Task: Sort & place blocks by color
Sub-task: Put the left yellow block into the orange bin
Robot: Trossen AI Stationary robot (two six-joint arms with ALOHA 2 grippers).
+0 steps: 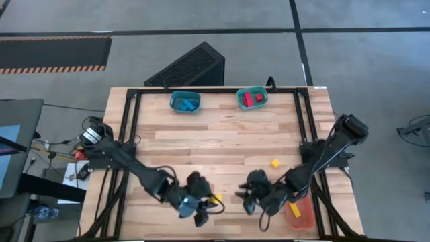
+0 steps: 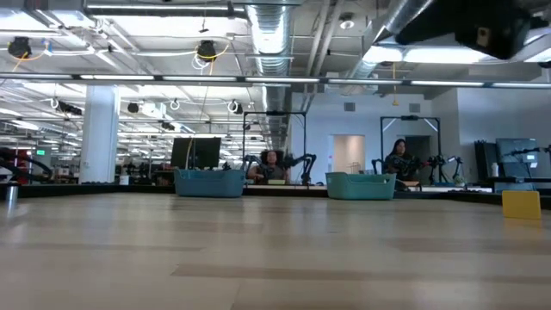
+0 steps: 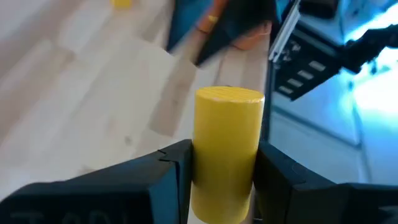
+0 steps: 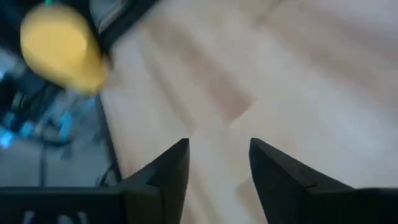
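Observation:
My left gripper [image 1: 209, 200] is near the table's front edge, left of the middle, shut on a yellow cylinder block [image 3: 227, 143]. In the high view the block shows as a yellow spot [image 1: 216, 198] at the fingertips. My right gripper [image 1: 244, 197] is just to its right, open, with only bare table between its fingers [image 4: 217, 168]. The right wrist view shows the cylinder [image 4: 59, 46] blurred farther off. A small yellow block [image 1: 275, 163] lies on the table right of the middle. The far blue bin [image 1: 185, 102] holds blue blocks and the teal bin [image 1: 252, 99] holds red blocks [image 1: 252, 99]. My left gripper pinches the cylinder's round side [image 3: 224, 163] between its two fingers [image 3: 174, 171], nearer one end. The other end, with its flat face [image 3: 229, 94], sticks up toward the wrist camera, so the cylinder lies roughly across the fingers. It is lifted clear of the table.
An orange bin [image 1: 304, 215] with a yellow block [image 1: 294, 210] in it stands at the front right corner, close to my right arm. A black frame rail [image 1: 134, 128] runs along the table's sides. The middle of the wooden table [image 1: 215, 144] is bare.

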